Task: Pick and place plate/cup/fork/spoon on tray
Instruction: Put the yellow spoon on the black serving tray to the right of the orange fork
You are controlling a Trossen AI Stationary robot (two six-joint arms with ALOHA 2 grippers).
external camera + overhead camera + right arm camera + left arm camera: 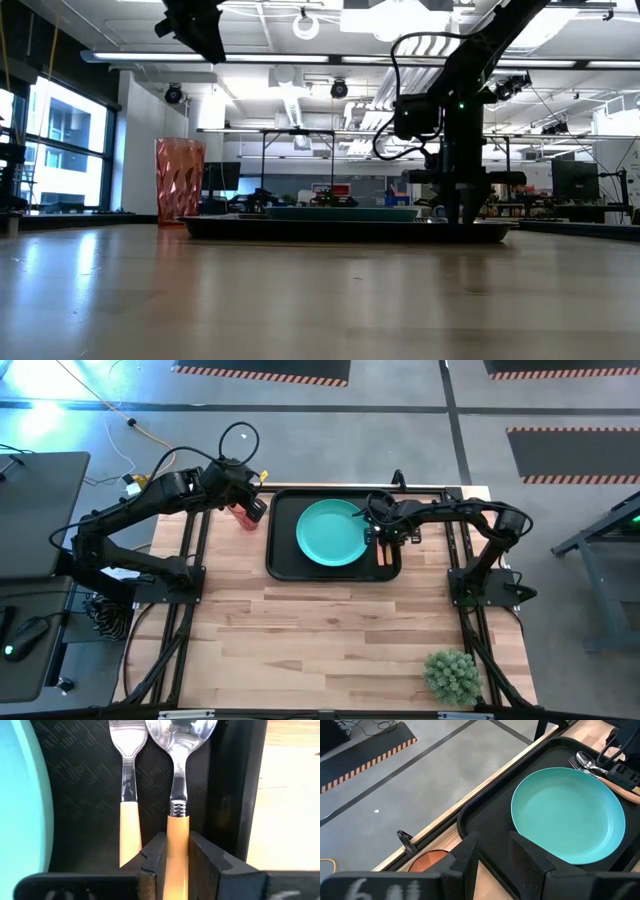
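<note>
Wooden-handled spoon (pixel 176 820) clenched in right gripper (pixel 172 865), lowered beside fork (pixel 127 795) on tray (pixel 283 565); release next, then left gripper (pixel 492 857), released, takes cup (pixel 179 182) near counter's far-left edge.

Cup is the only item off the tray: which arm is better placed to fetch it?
Left. The left gripper hovers open right by the cup beside the tray; the right gripper is across the tray, shut on the spoon.

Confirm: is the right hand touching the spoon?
Touching. The right wrist view shows the right hand closed on the spoon, both fingers pressed against its orange handle, beside the fork.
</note>
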